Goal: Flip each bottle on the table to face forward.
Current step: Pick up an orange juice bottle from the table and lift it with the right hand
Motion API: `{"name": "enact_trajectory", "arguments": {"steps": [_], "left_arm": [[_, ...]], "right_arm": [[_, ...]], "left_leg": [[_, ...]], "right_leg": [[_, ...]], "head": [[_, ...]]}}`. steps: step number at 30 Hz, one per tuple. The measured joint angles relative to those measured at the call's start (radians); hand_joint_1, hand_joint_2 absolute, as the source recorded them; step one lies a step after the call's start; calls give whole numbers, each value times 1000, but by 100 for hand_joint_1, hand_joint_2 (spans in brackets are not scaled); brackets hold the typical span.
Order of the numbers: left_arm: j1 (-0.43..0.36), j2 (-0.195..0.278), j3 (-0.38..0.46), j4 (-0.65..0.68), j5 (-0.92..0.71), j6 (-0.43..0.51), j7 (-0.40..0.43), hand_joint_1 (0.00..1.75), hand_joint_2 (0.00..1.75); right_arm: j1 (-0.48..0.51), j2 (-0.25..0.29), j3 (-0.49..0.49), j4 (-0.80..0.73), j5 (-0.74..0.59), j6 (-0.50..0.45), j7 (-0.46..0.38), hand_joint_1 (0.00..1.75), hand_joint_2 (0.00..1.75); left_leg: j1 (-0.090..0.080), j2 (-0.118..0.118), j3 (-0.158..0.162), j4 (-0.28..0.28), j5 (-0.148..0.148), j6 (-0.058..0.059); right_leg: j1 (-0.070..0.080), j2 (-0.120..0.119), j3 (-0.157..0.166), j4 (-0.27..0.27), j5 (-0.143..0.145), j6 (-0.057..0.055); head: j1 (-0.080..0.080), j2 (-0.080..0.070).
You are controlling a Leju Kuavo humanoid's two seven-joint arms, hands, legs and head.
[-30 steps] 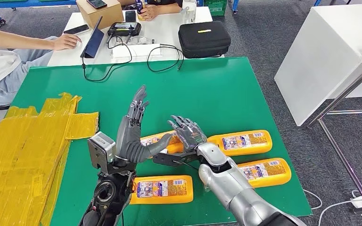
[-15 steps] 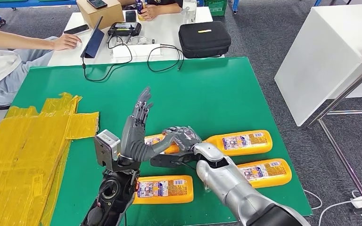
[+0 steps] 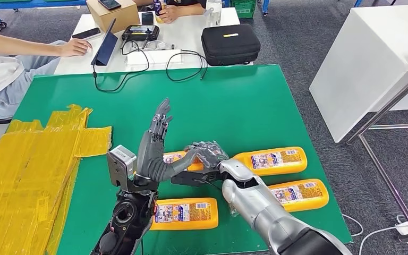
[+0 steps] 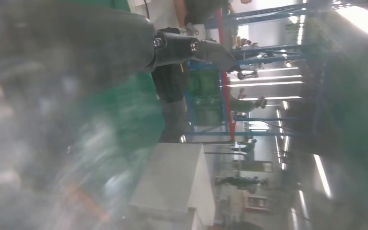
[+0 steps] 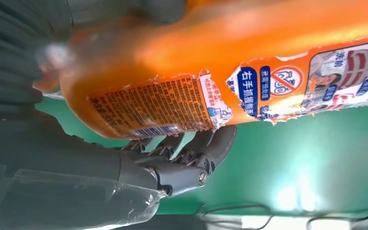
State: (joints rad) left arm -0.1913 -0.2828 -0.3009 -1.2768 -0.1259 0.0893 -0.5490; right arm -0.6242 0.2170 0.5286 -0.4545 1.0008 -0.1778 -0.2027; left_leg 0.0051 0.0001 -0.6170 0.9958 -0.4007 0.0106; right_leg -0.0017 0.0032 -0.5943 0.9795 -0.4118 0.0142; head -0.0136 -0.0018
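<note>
1. Lying nearest on the green table, close to its near edge: an orange bottle, label up, just right of the left forearm.
2. Lying to the right, near the table's right edge with a narrow green strip beyond it: a second orange bottle, label up, partly hidden behind the right forearm.
3. Closing over the middle bottle: the right hand, fingers curled down across its top. Showing in the right wrist view: the same bottle pressed against the palm, torn label facing the camera, dark fingers wrapping around its far side.
4. Standing upright beside that bottle: the left hand, fingers held together and pointing up, thumb stretching sideways in the air above the bottle. Blurring too much in the left wrist view to tell more of the fingers.
5. Lying just right of the held bottle, touching or nearly touching the right hand: a fourth orange bottle, label up.
6. Covering the table's left side: crumpled yellow sheeting, overhanging the left edge.
7. Spreading bare green beyond the hands up to the far edge.
8. Sitting past that edge on a white table: a black case, cables, a cardboard box, with a person's hand resting at the left.
</note>
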Motion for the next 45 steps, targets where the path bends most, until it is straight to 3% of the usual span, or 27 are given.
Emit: {"name": "enact_trajectory", "arguments": {"steps": [5,12,21,26,31,35,45], "left_arm": [[9,0,1,-15,15,18,-6,0,175],[24,0,3,-49,37,28,-16,0,175],[34,0,10,-61,61,39,-19,0,175],[36,0,14,-61,88,35,-17,0,175],[34,0,30,-61,122,-1,-5,0,175],[29,0,48,-61,133,-24,2,0,175],[29,1,89,-62,133,-38,4,0,175]], "right_arm": [[12,5,-64,-5,-109,-157,17,175,175],[23,11,-170,-35,-216,-219,-9,175,175],[50,30,-339,-119,-461,-230,-131,175,175],[100,49,-424,-250,-611,-141,-198,175,175],[168,67,-410,-380,-619,-33,-201,175,175],[221,79,-343,-459,-597,35,-200,175,175],[284,84,-210,-538,-526,30,-192,175,175]], "left_leg": [[0,-1,0,0,0,0],[0,-2,-1,0,0,0],[0,-3,-1,0,0,0],[0,-3,-1,0,0,0],[0,-3,-1,0,0,0],[0,-2,-1,0,0,0],[0,-3,-2,0,0,0]], "right_leg": [[0,0,0,0,0,0],[0,-1,0,0,0,0],[0,-1,0,0,0,0],[0,-1,0,0,0,0],[0,-1,-1,0,0,0],[0,-1,-1,0,0,0],[0,-2,-1,0,0,0]], "head": [[0,0],[0,0],[0,0],[0,0],[0,0],[0,0],[0,0]]}}
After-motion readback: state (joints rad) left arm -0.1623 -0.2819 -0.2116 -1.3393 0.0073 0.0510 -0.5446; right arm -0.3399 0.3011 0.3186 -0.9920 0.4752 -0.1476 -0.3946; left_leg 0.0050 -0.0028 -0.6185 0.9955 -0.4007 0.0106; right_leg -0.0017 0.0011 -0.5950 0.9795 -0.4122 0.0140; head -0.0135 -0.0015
